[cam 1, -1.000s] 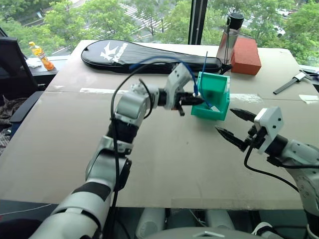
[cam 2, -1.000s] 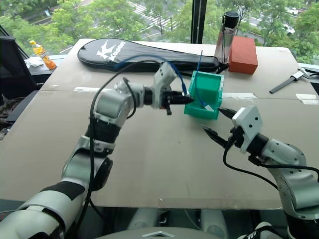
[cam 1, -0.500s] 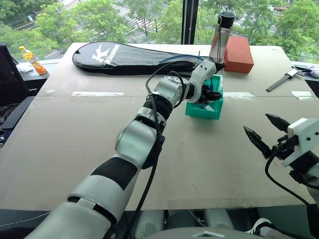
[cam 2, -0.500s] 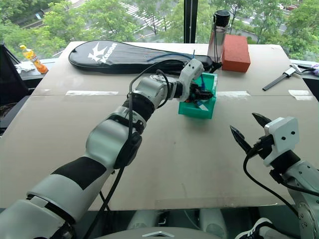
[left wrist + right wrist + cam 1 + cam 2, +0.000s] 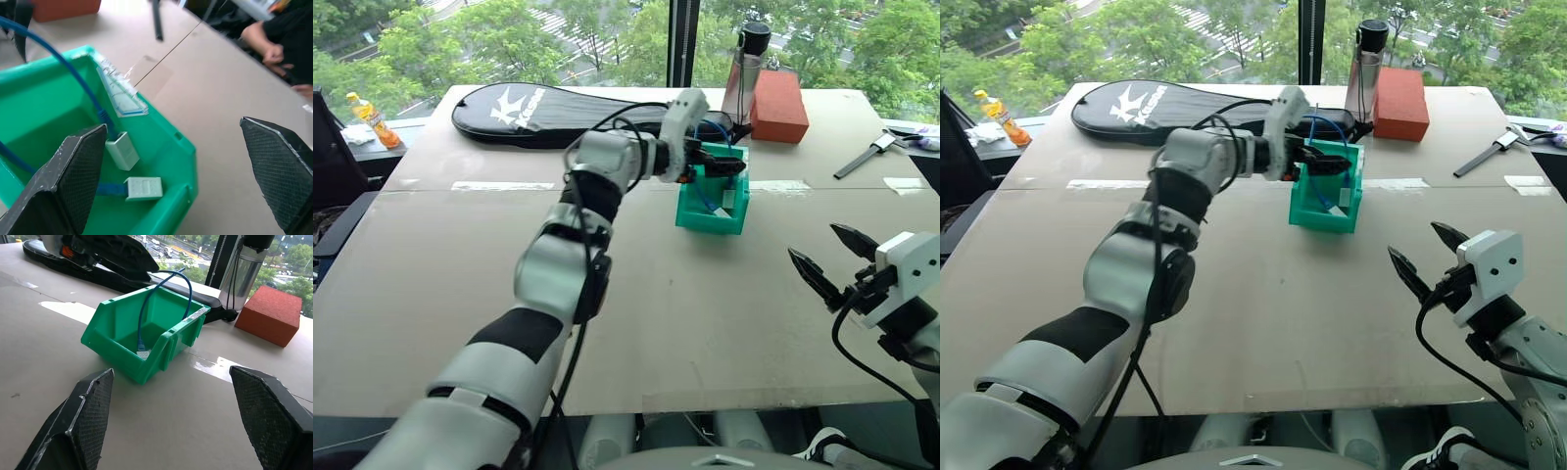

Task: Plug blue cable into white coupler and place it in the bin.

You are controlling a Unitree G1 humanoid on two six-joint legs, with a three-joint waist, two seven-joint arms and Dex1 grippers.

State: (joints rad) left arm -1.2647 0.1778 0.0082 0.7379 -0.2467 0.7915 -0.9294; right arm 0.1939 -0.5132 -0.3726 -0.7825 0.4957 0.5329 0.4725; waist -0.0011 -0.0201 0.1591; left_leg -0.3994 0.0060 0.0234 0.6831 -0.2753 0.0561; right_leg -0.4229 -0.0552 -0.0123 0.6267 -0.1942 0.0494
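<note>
The counter (image 5: 431, 294) is seen carrying a long black racket bag (image 5: 538, 106) at its far edge, with a red-brown block (image 5: 778, 106) and a dark-capped bottle (image 5: 744, 69) beside it. Nearer the middle stands the bin (image 5: 710, 211), its sloped cut-away front turned toward the robot.

The left pincer (image 5: 722, 164) is held level over the bin's rim with its fingers spread wide apart and nothing between them. The right pincer (image 5: 824, 257) is held well apart from the bin, above the counter's near right side, likewise parted and empty.

The blue cable (image 5: 161, 298) is found inside the bin. Its long axis is not straight: it rises from the bin floor, arches above the rim and bends back down toward the far wall. Its lower end points downward into the white coupler (image 5: 122, 151), which lies on the bin floor; a second small white piece (image 5: 143, 188) on a blue lead lies just beside it.

The step in hand is judged to be the release, the joined cable and coupler being already placed. What remains is judged to be a clean lift of the left pincer up and away, so that the arched loop is not caught and dragged out.
</note>
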